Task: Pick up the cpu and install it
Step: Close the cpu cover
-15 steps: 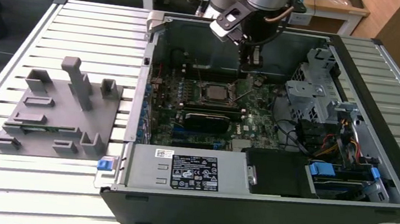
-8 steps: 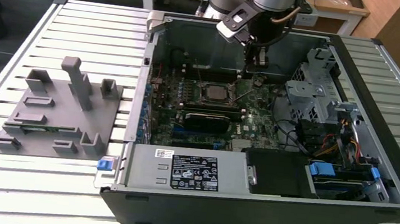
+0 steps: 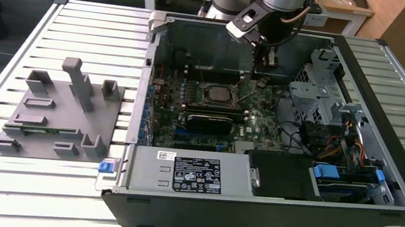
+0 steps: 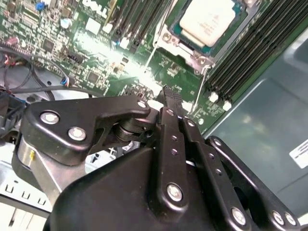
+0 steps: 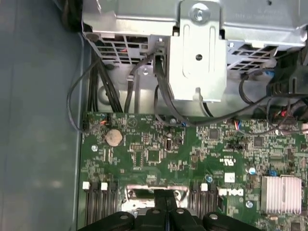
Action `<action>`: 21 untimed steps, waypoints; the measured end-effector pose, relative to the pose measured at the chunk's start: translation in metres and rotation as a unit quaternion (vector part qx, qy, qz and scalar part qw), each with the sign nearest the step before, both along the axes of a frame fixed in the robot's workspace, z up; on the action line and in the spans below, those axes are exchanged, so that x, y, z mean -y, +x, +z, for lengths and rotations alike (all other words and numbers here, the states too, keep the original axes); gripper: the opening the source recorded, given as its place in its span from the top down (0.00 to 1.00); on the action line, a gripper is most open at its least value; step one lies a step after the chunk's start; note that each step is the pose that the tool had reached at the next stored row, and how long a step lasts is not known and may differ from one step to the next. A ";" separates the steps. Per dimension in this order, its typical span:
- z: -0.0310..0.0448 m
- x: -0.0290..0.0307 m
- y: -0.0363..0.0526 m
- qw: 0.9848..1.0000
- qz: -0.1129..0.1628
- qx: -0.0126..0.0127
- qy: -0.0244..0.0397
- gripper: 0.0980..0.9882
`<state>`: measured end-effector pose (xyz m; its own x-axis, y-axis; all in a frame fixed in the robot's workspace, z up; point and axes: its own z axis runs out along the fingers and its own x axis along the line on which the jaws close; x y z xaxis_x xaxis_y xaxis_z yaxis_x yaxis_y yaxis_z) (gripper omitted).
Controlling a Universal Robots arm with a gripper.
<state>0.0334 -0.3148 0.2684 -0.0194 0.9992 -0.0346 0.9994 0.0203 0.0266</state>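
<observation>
One partly cropped cpu (image 4: 208,21)

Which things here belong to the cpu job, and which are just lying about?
Job: cpu, lying in the socket frame; gripper, over the motherboard.
Lying about: grey fixture beside the case; drive cage; cables.

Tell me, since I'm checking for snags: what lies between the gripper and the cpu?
In the second wrist view, green motherboard with small components and the socket frame separate the gripper from the cpu.
</observation>
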 end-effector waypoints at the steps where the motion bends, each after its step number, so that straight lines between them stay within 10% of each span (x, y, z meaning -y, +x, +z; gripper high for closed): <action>1: -0.0003 -0.0012 0.0015 1.000 0.000 0.000 0.000 0.99; 21: -0.0097 -0.0040 0.0225 1.000 -0.012 0.000 -0.003 0.99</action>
<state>0.0559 -0.3108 0.2587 0.0046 0.9992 -0.0409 0.9996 -0.0035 0.0264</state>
